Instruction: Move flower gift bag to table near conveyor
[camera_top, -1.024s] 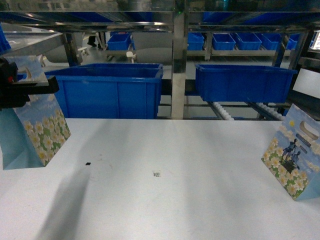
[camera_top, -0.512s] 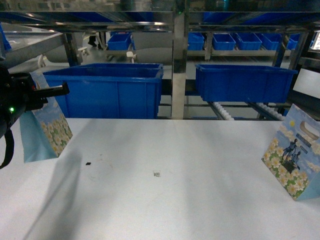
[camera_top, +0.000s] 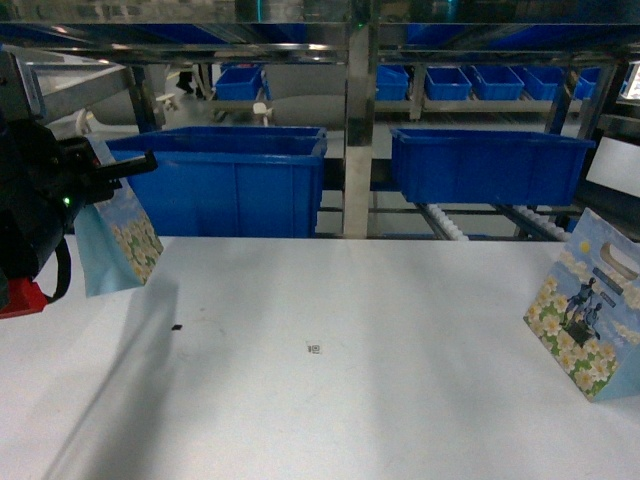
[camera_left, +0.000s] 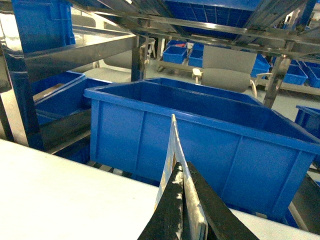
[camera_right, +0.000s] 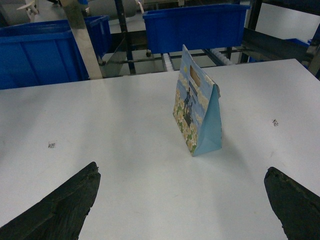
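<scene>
At the left of the head view my left gripper (camera_top: 135, 166) is shut on the top edge of a flower gift bag (camera_top: 125, 245), light blue with white daisies. The bag hangs over the back left of the white table (camera_top: 330, 400). The left wrist view has the bag's thin top edge (camera_left: 174, 150) pinched between the dark jaws of that gripper (camera_left: 182, 172). A second flower gift bag (camera_top: 588, 325) (camera_right: 197, 110) stands upright at the table's right. My right gripper (camera_right: 182, 172) is open just before it, nothing between its fingers. Conveyor rollers (camera_top: 441, 222) lie behind the table.
Two large blue bins (camera_top: 225, 180) (camera_top: 487, 163) sit on the steel rack just beyond the table's far edge, one close ahead of the held bag (camera_left: 200, 130). A steel upright (camera_top: 357, 130) stands between them. Smaller blue bins (camera_top: 497, 82) fill the shelves behind.
My left gripper has carried the flower gift bag rightward and away from the head camera, toward the left blue bin. The bag on the right has not moved.
</scene>
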